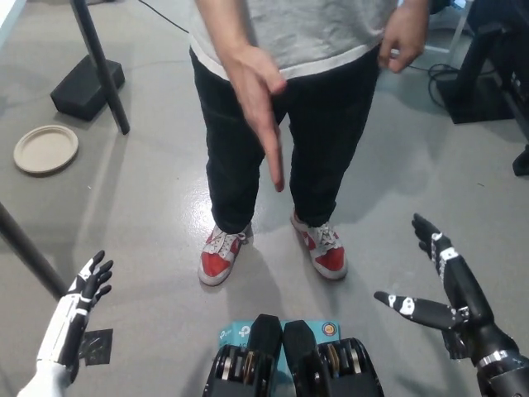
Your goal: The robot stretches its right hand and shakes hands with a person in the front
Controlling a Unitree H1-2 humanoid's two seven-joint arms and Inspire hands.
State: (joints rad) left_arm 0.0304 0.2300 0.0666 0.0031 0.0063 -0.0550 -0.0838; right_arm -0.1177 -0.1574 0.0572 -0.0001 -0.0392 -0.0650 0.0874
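Observation:
A person in a grey shirt, black trousers and red-and-white shoes stands right in front of me. The person's outstretched hand [263, 112] reaches down toward me at the upper middle, flat, fingers pointing down. The person's other hand [402, 37] rests at the hip. My black right hand [442, 285] is raised at the lower right, open with fingers spread, well right of and below the offered hand and not touching it. My white left hand [80, 306] rests open at the lower left.
A beige round plate [45, 149] lies on the grey floor at the left. A black stand with a slanted pole [97, 62] sits at the upper left, another dark pole [29, 252] crosses the left edge. Dark equipment [488, 66] stands at the upper right.

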